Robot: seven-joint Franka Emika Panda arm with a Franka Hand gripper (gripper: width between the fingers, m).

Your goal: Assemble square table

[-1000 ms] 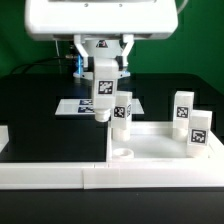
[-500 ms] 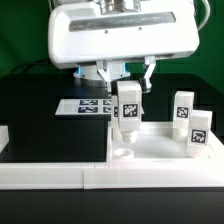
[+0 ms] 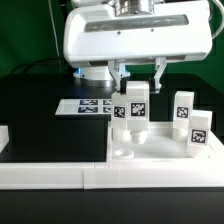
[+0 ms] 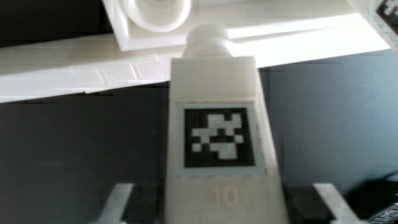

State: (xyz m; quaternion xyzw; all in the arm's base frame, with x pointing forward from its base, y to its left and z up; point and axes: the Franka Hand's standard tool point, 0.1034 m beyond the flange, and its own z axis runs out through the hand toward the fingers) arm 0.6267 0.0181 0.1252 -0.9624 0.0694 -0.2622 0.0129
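My gripper [image 3: 137, 88] is shut on a white tagged leg [image 3: 136, 108] and holds it upright just above the square table's white slab [image 3: 160, 148]. In the wrist view the leg [image 4: 217, 120] fills the middle, its rounded tip pointing away, with my gripper [image 4: 217, 205] at its sides. Close by, on the exterior view's left of the held leg, a second leg [image 3: 120, 117] stands at the slab's edge. A round corner socket [image 3: 122, 153] lies open in front of them; the wrist view shows a socket [image 4: 157, 15] beyond the tip. Two more legs [image 3: 182, 108] [image 3: 198, 135] stand at the exterior view's right.
The long low white border rail [image 3: 90, 178] runs along the front and up both sides. The marker board [image 3: 82, 105] lies flat on the black table behind the slab, at the exterior view's left.
My gripper has carried the leg toward the exterior view's right and slightly lower, from over the marker board's edge to over the slab. The standing legs have not moved.
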